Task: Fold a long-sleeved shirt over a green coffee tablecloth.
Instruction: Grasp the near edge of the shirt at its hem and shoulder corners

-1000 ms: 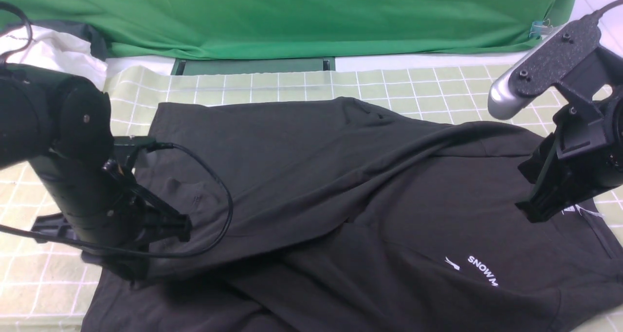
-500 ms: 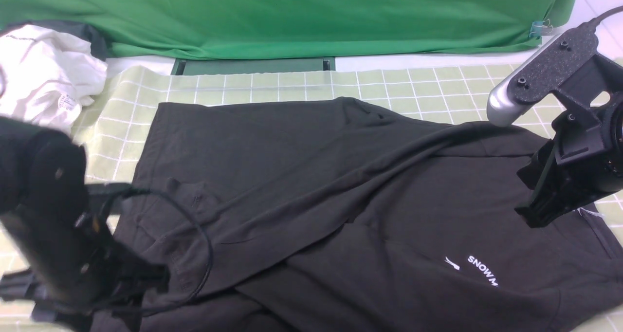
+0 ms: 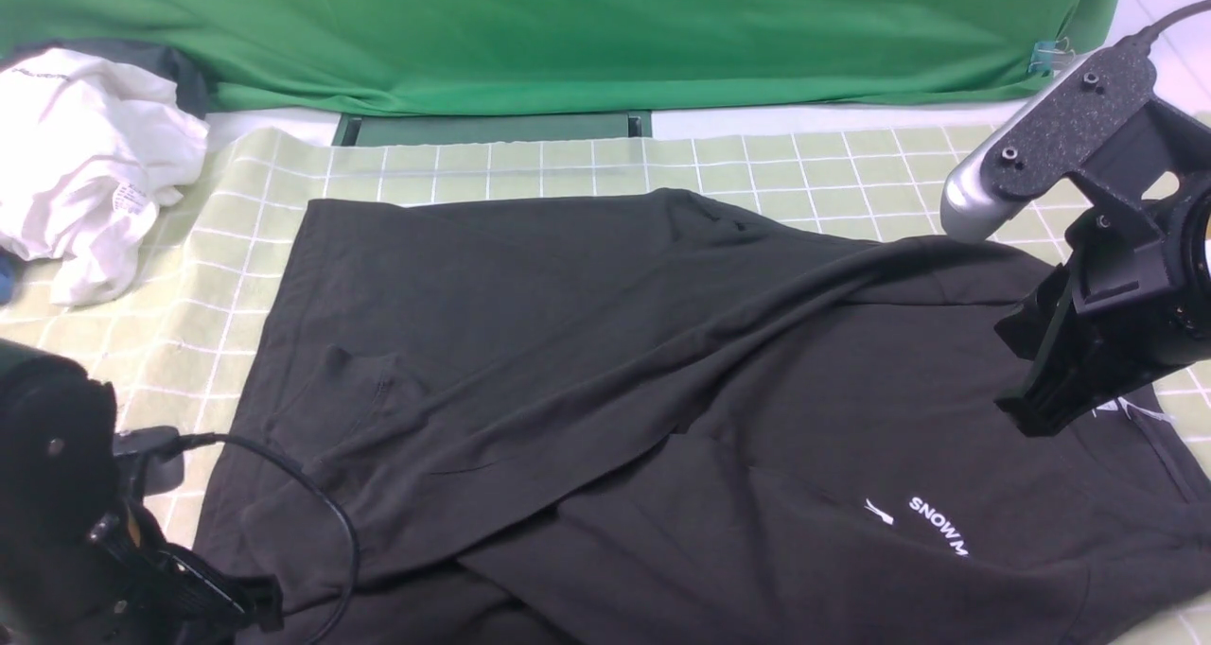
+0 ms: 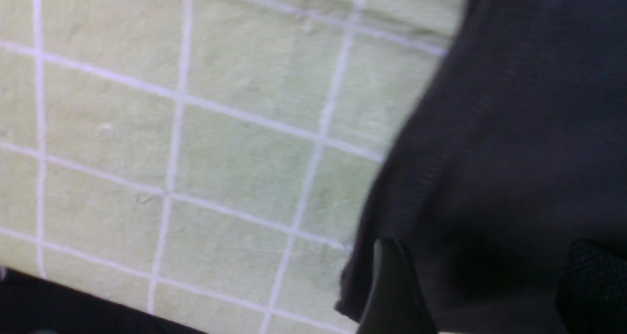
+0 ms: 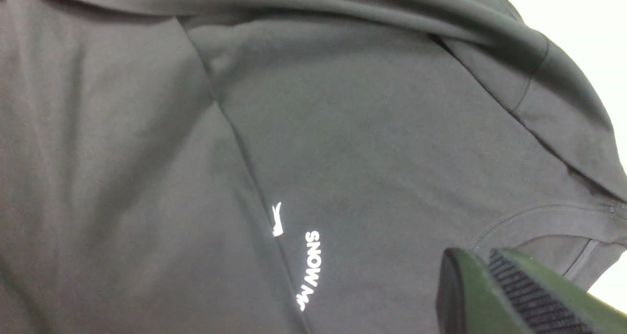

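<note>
The black long-sleeved shirt [image 3: 605,361] lies spread across the green coffee tablecloth [image 3: 804,172], with its white print [image 3: 937,522] at the near right. My left gripper [image 3: 260,612] sits low at the near left, at the shirt's edge. In the left wrist view it [image 4: 490,285] is open, with the shirt's hem [image 4: 514,128] lying loose under the wide-apart fingers [image 4: 392,290]. My right gripper [image 3: 1026,418] hovers over the collar beside the white neck label [image 3: 1126,409]. In the right wrist view it [image 5: 490,275] has its fingertips nearly together, with nothing between them.
A crumpled white garment [image 3: 85,163] lies at the far left of the cloth. A deep-green backdrop [image 3: 568,30] hangs across the back. The left arm's black cable [image 3: 322,513] loops over the shirt's near-left corner.
My left gripper opened, let go of the shirt's left side and drew back to the near left. That fabric has settled flat. The right gripper hardly moved.
</note>
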### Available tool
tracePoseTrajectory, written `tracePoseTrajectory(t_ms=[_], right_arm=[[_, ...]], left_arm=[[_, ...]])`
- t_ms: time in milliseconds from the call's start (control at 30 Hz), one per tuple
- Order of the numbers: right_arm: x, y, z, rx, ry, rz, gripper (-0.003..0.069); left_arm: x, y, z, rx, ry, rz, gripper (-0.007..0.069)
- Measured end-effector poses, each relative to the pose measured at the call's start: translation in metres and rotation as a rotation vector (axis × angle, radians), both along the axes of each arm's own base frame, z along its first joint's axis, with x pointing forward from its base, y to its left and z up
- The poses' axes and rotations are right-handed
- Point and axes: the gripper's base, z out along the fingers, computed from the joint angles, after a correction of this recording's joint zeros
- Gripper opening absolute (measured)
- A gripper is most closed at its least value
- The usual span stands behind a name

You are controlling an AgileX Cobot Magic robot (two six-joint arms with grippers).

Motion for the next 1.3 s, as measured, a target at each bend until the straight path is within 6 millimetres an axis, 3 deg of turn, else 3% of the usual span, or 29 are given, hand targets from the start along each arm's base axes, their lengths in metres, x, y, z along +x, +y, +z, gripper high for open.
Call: tracePoseTrajectory(t_ms=[300,833,967,1067,1167,1300], right_arm=[[0.0,0.0,0.0,-0.011,-0.003,0.017,0.0085],[0.0,0.0,0.0,-0.01,-0.006,0.019,0.0104],[0.0,0.0,0.0,-0.011,-0.006,0.02,0.0105],[-0.001,0.0,0.0,-0.028,0.001,0.034,0.0108],[-0.002,-0.002,0.004,-0.049,0.02,0.036,0.0108],[-0.004,-0.004,0.012,-0.073,0.046,0.037,0.0111]], left_arm=[[0.01,0.027,-0.019,-0.014,0.079,0.032,0.0432],[0.005,0.022,-0.039,-0.101,0.098,-0.049,0.042],[0.006,0.021,-0.039,-0.116,0.105,-0.035,0.0312],[0.007,0.019,-0.039,-0.132,0.107,-0.037,0.0081],[0.007,0.019,-0.036,-0.131,0.102,-0.042,0.0025],[0.003,0.021,-0.029,-0.119,0.099,-0.057,0.0017]])
